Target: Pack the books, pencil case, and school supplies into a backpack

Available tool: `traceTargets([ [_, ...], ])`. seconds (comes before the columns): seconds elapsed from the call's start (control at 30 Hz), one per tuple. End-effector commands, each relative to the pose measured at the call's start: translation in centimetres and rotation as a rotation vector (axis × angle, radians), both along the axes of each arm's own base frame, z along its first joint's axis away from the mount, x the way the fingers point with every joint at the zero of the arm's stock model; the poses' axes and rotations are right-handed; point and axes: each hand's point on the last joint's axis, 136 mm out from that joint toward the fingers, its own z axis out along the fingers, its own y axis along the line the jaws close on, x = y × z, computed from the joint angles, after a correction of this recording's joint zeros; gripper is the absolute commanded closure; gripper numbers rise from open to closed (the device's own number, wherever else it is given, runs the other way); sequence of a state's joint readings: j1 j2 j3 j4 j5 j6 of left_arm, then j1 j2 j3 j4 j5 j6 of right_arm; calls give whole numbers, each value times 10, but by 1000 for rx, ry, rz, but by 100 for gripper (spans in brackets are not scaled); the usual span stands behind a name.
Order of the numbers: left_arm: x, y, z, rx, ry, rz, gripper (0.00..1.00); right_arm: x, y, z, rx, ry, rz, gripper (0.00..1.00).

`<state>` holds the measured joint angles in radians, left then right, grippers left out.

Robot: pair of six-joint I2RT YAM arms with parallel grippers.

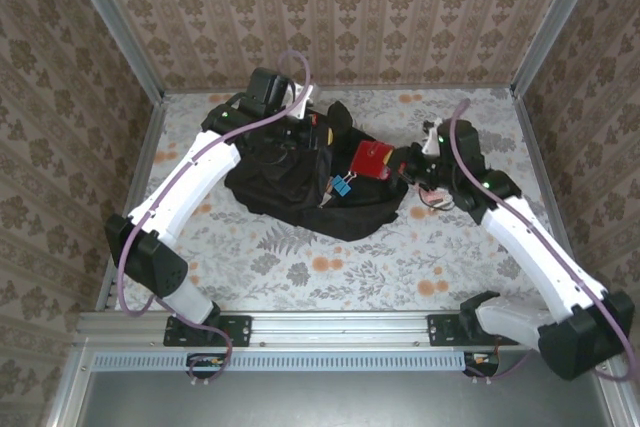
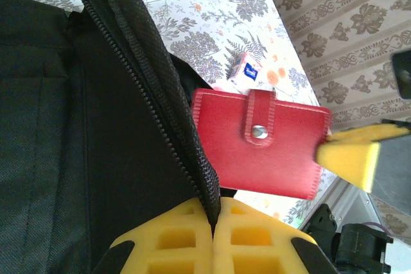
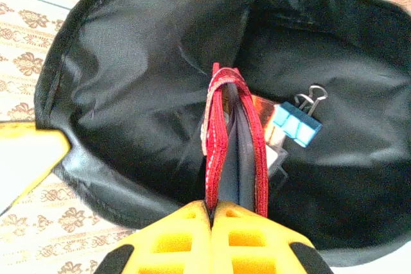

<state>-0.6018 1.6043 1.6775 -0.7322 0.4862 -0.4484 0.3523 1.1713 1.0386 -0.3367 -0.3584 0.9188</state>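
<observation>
Red case (image 3: 234,139) clamped in right tool (image 3: 211,208) over backpack (image 3: 128,62) mouth; left tool (image 2: 214,208) pinching zip edge (image 2: 154,94).

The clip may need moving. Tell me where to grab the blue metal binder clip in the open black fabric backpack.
Probably pinch the silver wire handles of the blue metal binder clip, coming through the opening of the black fabric backpack beside the red snap wallet: the handles stick out, the body lies low.

Orange item (image 3: 261,102) half behind red wallet (image 3: 257,152)
</observation>
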Motion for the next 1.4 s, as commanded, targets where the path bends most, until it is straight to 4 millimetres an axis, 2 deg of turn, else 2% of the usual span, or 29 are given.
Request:
traceTargets([
  [0.0, 2, -9, 33, -68, -100, -44, 100, 24, 31, 8, 124, 4, 24, 100],
  [0.13, 5, -5, 31, -89, -98, -35, 100, 52, 61, -28, 152, 107, 3, 100],
  [0.2, 6, -1, 32, -105, -98, -30, 100, 63, 75, -38, 159, 136, 0, 100],
  [0.43, 6, 9, 39, -141, -102, -6, 100, 93, 117, -87, 189, 235, -19, 100],
  [0.5, 7, 12, 41, -145, -104, 0, 100, 97, 126, -97, 185, 248, -16, 90],
  [0.63, 8, 17, 41, -143, -106, 18, 100, 96, 127, -107, 112, 260, -17, 49],
  [0.7, 9, 19, 41, -141, -106, 26, 100, 92, 116, -104, 43, 249, -32, 37],
  [0.73, 10, 19, 40, -140, -106, 29, 100, 88, 109, -101, 7, 243, -33, 34],
  [0.87, 12, 22, 38, -137, -101, 41, 100, 76, 91, -85, -75, 198, 1, 28],
  [1.07, 15, 23, 33, -132, -86, 52, 100, 52, 42, -68, -319, 134, 10, 27],
  [1.2, 16, 23, 29, -124, -77, 56, 100, 45, -3, -60, -360, 117, -53, 28],
  [1.33, 14, 22, 29, -125, -77, 52, 100, 34, -60, -72, -411, 187, -164, 28],
  [1.37, 14, 21, 29, -124, -78, 51, 100, 32, -78, -80, -432, 225, -209, 28],
])
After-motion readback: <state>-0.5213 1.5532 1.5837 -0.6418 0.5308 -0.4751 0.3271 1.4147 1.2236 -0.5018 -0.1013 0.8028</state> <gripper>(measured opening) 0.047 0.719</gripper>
